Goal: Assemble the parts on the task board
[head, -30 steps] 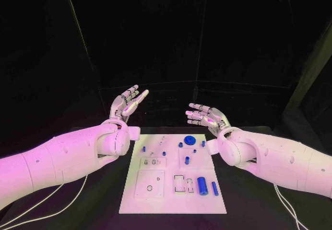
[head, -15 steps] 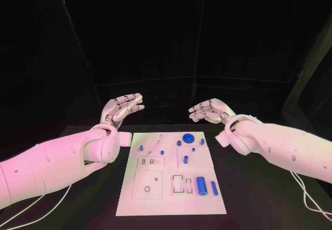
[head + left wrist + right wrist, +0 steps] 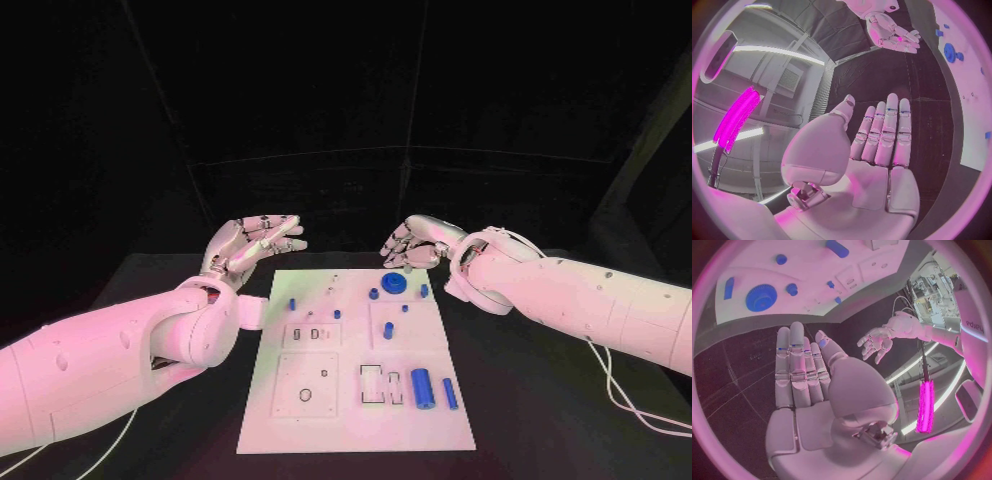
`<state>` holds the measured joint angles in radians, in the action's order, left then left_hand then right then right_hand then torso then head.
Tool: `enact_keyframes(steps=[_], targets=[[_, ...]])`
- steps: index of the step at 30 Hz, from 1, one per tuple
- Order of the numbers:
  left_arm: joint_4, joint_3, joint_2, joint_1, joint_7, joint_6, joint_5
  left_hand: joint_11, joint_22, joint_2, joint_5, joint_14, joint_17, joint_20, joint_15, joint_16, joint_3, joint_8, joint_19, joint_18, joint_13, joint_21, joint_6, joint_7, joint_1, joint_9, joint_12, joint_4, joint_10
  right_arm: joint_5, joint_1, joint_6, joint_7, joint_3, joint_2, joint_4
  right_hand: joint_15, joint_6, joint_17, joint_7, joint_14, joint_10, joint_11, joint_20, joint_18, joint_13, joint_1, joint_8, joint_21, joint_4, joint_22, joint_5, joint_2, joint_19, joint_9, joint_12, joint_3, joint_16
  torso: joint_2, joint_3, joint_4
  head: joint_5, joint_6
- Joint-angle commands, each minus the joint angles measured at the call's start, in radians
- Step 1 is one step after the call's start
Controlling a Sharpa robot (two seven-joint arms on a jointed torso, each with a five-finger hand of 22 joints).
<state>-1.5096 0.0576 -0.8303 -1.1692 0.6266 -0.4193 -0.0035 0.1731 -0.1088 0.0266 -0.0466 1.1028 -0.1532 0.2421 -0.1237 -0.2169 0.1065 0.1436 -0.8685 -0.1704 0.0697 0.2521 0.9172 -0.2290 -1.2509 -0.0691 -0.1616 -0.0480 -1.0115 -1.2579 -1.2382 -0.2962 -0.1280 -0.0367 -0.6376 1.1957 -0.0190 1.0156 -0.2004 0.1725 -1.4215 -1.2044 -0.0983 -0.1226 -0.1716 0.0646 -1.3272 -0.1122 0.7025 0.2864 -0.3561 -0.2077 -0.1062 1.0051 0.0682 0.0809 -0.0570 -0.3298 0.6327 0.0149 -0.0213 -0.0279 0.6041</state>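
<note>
both hands are held above the task board [image 3: 353, 420], nothing grasped. the left hand [image 3: 257, 243] is part open, fingers side by side; the right hand [image 3: 418, 241], fingers apart, is poised near the blue gear [image 3: 394, 281], likely for pickup.

Black table [image 3: 534, 400]; white task board [image 3: 325, 420] flat on it, mid-table, far edge just below both hands' fingertips. Cables [image 3: 627, 400] trail on table.

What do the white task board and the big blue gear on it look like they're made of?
Task board: apparently rigid plastic or painted sheet with a matte white face, flat, with crisp cut-out slots; the look leaves it open. Blue gear: likely moulded or printed plastic, uniform opaque blue with no metallic glint, and fine teeth along its rim in the right wrist view.
</note>
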Motion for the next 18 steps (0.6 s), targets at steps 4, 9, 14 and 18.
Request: enact_keyframes(steps=[4, 9, 14, 18], targets=[[-0.046, -0.001, -0.015, -0.001, 0.022, 0.062, -0.015, 0.001, 0.003, 0.002, -0.005, 0.003, -0.001, 0.000, -0.001, 0.002, 0.002, -0.003, -0.007, -0.015, -0.002, 0.001, 0.004, -0.001, -0.008, 0.002, 0.008, 0.006, -0.001, -0.268, -0.008, 0.086, 0.118, 0.001, 0.030, -0.014, 0.017, 0.013, -0.171, -0.004, -0.084, 0.031, 0.006, 0.018, -0.011, 0.002, 0.034, 0.045, 0.196, -0.001, -0.121, 0.003, 0.042, 0.027, -0.002, -0.016, -0.047, -0.211, 0.034, 0.0055, -0.0138, -0.009, -0.011], [-0.072, -0.001, -0.021, 0.000, 0.026, 0.076, -0.015, 0.002, 0.005, 0.005, -0.005, 0.001, -0.002, 0.000, -0.002, 0.007, 0.002, -0.006, -0.009, -0.015, -0.003, -0.001, 0.003, -0.002, -0.009, 0.003, 0.013, 0.008, 0.000, -0.318, -0.010, 0.114, 0.139, 0.001, 0.052, -0.027, 0.014, 0.001, -0.248, -0.006, -0.072, 0.054, 0.002, 0.014, 0.010, 0.003, 0.045, 0.047, 0.331, -0.003, -0.287, 0.005, 0.049, 0.083, -0.002, -0.013, -0.070, -0.319, 0.049, 0.0073, -0.0183, -0.012, -0.018], [-0.088, -0.001, -0.026, 0.000, 0.025, 0.082, -0.015, 0.003, 0.006, 0.006, -0.004, 0.000, -0.002, 0.001, -0.003, 0.009, 0.002, -0.007, -0.009, -0.015, -0.003, -0.002, 0.003, -0.003, -0.009, 0.003, 0.016, 0.008, 0.001, -0.342, -0.011, 0.137, 0.146, 0.001, 0.071, -0.039, 0.012, -0.009, -0.355, -0.007, -0.060, 0.068, -0.001, 0.010, 0.023, 0.003, 0.050, 0.047, 0.409, -0.003, -0.385, 0.005, 0.055, 0.113, -0.002, -0.014, -0.089, -0.433, 0.060, 0.0070, -0.0209, -0.014, -0.019], [-0.089, -0.001, -0.029, 0.000, 0.024, 0.083, -0.013, 0.003, 0.007, 0.007, -0.004, -0.001, -0.002, 0.001, -0.003, 0.011, 0.002, -0.008, -0.009, -0.015, -0.004, -0.003, 0.002, -0.003, -0.008, 0.003, 0.017, 0.008, 0.001, -0.348, -0.011, 0.152, 0.146, 0.001, 0.081, -0.045, 0.011, -0.014, -0.406, -0.007, -0.056, 0.075, -0.002, 0.008, 0.028, 0.003, 0.053, 0.047, 0.441, -0.004, -0.427, 0.006, 0.058, 0.126, -0.002, -0.014, -0.097, -0.488, 0.065, 0.0070, -0.0214, -0.017, -0.018]])
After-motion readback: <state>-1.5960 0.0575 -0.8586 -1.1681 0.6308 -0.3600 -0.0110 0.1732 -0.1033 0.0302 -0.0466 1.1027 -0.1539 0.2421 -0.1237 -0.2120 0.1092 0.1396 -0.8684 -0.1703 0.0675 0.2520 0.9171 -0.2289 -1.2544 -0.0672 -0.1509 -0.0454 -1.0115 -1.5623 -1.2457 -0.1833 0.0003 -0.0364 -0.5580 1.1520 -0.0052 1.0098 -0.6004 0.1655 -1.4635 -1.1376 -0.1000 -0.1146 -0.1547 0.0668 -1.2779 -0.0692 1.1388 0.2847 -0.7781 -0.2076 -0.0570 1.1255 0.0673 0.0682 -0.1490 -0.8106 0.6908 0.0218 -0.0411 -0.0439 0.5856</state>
